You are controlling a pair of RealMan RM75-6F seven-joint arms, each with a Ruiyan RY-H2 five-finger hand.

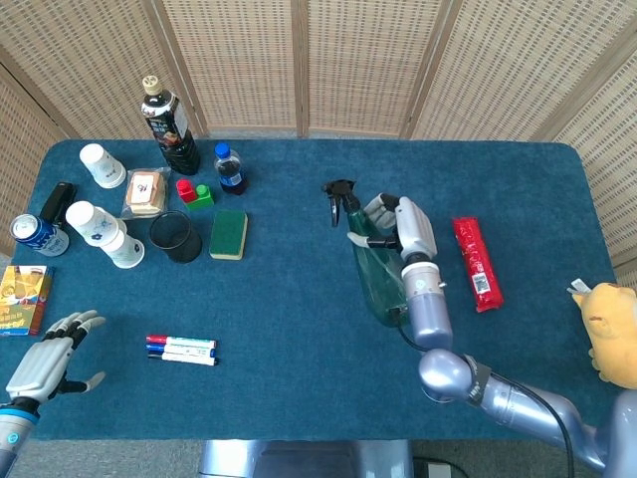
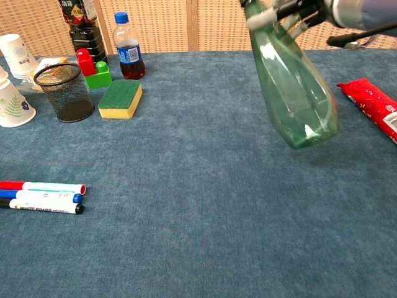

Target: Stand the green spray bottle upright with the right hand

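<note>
From the head view, the right hand [image 1: 396, 225] is wrapping its fingers around the neck of the translucent green plastic spray bottle [image 1: 376, 269], just under the black trigger nozzle [image 1: 341, 194]. The bottle is held up above the middle of the blue carpeted table [image 1: 299, 339], nozzle end pointing toward the far edge. A long red snack packet [image 1: 477, 263] is lying just to the side of it, well apart from the bottle. Way over at the near corner, the left hand [image 1: 42, 363] is resting with fingers spread and nothing in them. Beside it a few whiteboard markers [image 1: 181, 350] are lying in a row.

From the chest view, the bottle [image 2: 293, 87] is hanging nearly upright, slightly tilted, its base looking to be just off the table surface. Only a bit of the right hand's fingers [image 2: 296, 7] is showing at the top edge, clamped on the neck. The black mesh pen cup [image 2: 64, 92] and the yellow-green sponge [image 2: 120, 99] are sitting well off to the side.
</note>
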